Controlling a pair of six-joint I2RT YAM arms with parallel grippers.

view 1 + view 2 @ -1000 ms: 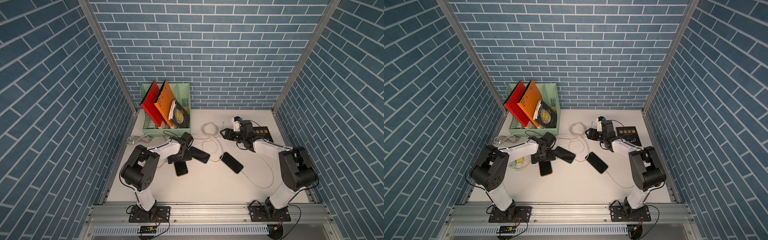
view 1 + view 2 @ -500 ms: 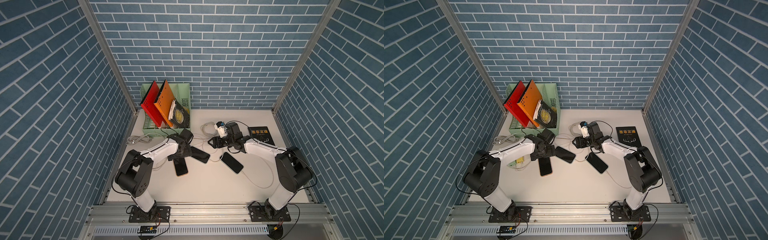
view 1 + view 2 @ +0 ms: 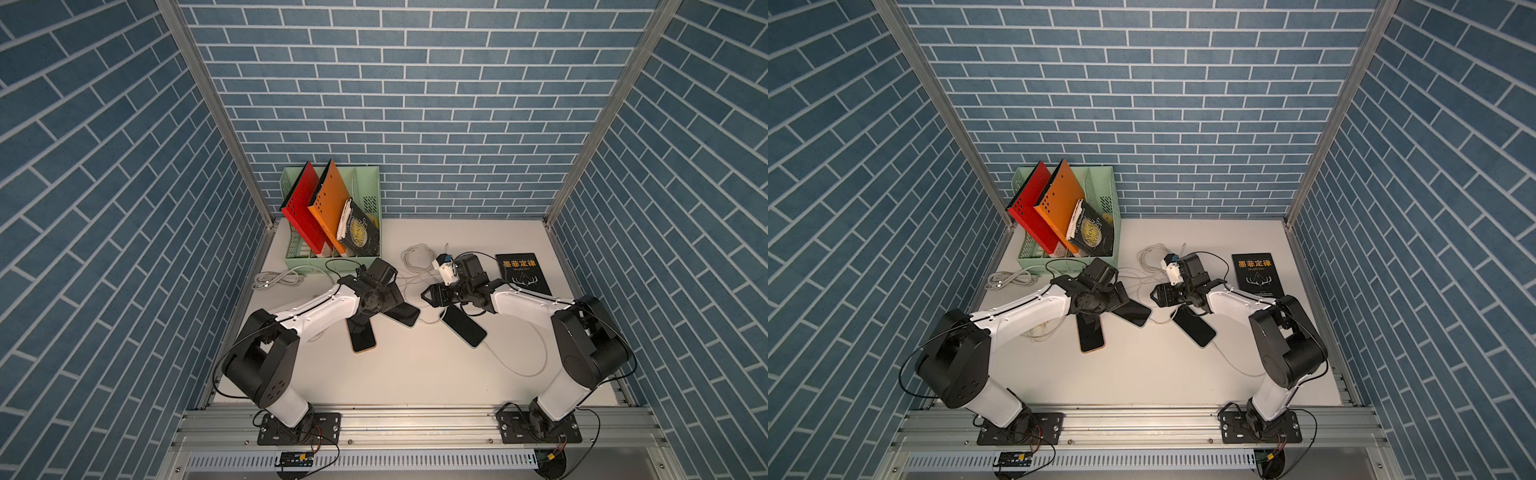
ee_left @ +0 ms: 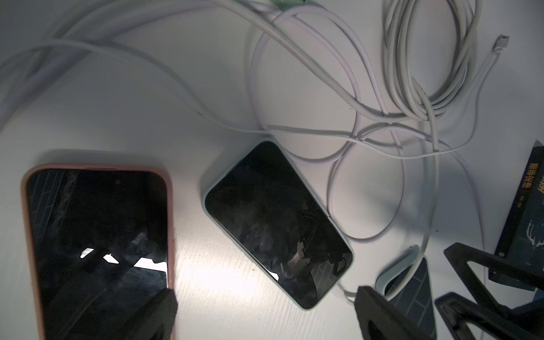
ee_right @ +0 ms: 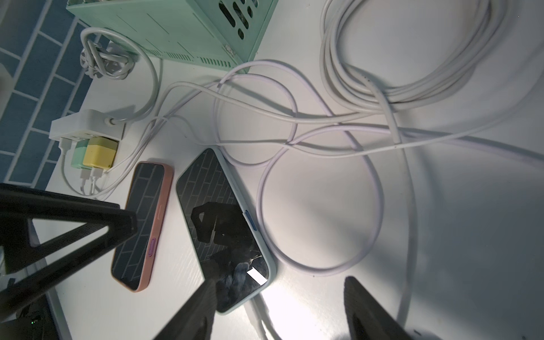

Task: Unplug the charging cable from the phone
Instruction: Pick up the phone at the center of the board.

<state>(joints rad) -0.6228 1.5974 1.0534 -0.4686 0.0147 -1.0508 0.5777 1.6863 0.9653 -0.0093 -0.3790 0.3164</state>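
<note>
Three phones lie face up on the white table. The middle phone (image 3: pixel 401 314) (image 4: pixel 276 223) (image 5: pixel 223 232), in a pale green case, has a white charging cable (image 4: pixel 347 293) (image 5: pixel 259 319) plugged into the end nearest both grippers. My left gripper (image 3: pixel 384 309) (image 4: pixel 268 309) hovers open, one fingertip over the pink-cased phone (image 4: pixel 97 244) (image 3: pixel 363 336), the other by the plug. My right gripper (image 3: pixel 432 296) (image 3: pixel 1160 294) (image 5: pixel 282 309) is open too. One of its fingers (image 5: pixel 200 309) is over the green phone's plugged end, with the plug in the gap between the two fingers.
A third phone (image 3: pixel 464 328) with its own cable lies to the right. White cable coils (image 3: pixel 415 255) (image 3: pixel 278 280) and loops cross the table behind the phones. A mint file holder (image 3: pixel 332 259) stands at the back left, a black book (image 3: pixel 521 272) at the right, and a power strip (image 5: pixel 85 128) by the left wall.
My right arm has swung left from beside the black book to the plugged end of the middle phone. The left gripper has stayed over the phones, open.
</note>
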